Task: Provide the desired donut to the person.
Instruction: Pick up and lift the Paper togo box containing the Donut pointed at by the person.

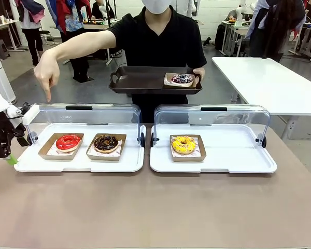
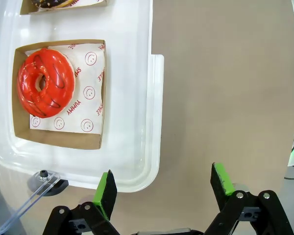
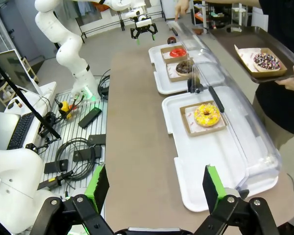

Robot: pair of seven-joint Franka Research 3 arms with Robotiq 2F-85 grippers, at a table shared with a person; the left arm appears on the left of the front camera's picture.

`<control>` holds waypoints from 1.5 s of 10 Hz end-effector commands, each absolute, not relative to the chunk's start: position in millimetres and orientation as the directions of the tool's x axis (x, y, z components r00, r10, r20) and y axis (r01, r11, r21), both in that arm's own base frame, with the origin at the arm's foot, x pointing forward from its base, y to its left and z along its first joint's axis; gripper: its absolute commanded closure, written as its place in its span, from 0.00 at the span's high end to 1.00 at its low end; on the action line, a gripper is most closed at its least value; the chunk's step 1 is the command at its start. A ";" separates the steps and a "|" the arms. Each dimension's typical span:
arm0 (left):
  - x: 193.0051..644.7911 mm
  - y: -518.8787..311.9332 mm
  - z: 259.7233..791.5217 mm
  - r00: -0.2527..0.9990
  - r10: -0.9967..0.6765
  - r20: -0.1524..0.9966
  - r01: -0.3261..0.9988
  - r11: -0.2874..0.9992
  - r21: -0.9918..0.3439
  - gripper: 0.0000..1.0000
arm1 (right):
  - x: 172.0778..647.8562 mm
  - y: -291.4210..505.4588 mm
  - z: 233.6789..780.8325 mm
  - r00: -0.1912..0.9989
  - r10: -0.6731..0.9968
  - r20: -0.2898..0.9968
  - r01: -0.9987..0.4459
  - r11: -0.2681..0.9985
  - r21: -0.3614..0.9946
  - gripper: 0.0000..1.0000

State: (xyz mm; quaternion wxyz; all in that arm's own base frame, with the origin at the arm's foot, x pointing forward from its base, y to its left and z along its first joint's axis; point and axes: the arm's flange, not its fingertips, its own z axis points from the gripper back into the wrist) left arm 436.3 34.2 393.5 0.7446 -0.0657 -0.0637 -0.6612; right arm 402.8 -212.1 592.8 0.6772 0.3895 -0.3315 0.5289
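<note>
Red-glazed donut (image 2: pixel 45 89) in a card boat (image 2: pixel 59 140) at the left tray's (image 2: pixel 132 73) outer end, below the person's pointing hand (image 1: pixel 46 75): likely light, soft, smeary, best taken by the card wall; left gripper (image 2: pixel 162 183), beside that tray, and right gripper (image 3: pixel 155 183) both gape empty.

A grey floor (image 1: pixel 303 145) spreads behind; a white table (image 1: pixel 269 83) stands right, with cluttered desks (image 1: pixel 0 23) farther back.

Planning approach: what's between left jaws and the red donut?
Left wrist view: the white tray's rim and the cardboard holder's wall around the red donut.
</note>
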 end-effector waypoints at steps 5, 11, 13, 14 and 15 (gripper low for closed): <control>444.9 24.4 391.3 0.126 -0.980 0.153 0.992 0.121 -0.041 1.00 | 401.8 -210.1 592.3 0.224 0.452 0.863 -0.974 0.134 0.183 1.00; 500.0 -5.3 362.3 0.094 -0.990 0.105 0.995 0.091 -0.032 1.00 | 401.8 -210.1 592.3 0.224 0.452 0.863 -0.974 0.134 0.183 1.00; 504.0 -6.5 346.1 0.058 -0.994 0.091 0.998 0.057 -0.010 1.00 | 401.8 -210.1 592.3 0.224 0.452 0.863 -0.974 0.134 0.183 1.00; 505.3 -7.0 341.1 0.033 -0.996 0.085 0.999 0.033 -0.005 1.00 | 401.8 -210.1 592.3 0.224 0.452 0.863 -0.974 0.134 0.183 1.00; 509.5 -6.8 338.5 0.009 -0.997 0.075 1.000 0.009 -0.001 1.00 | 401.8 -210.1 592.3 0.224 0.452 0.863 -0.974 0.134 0.183 1.00</control>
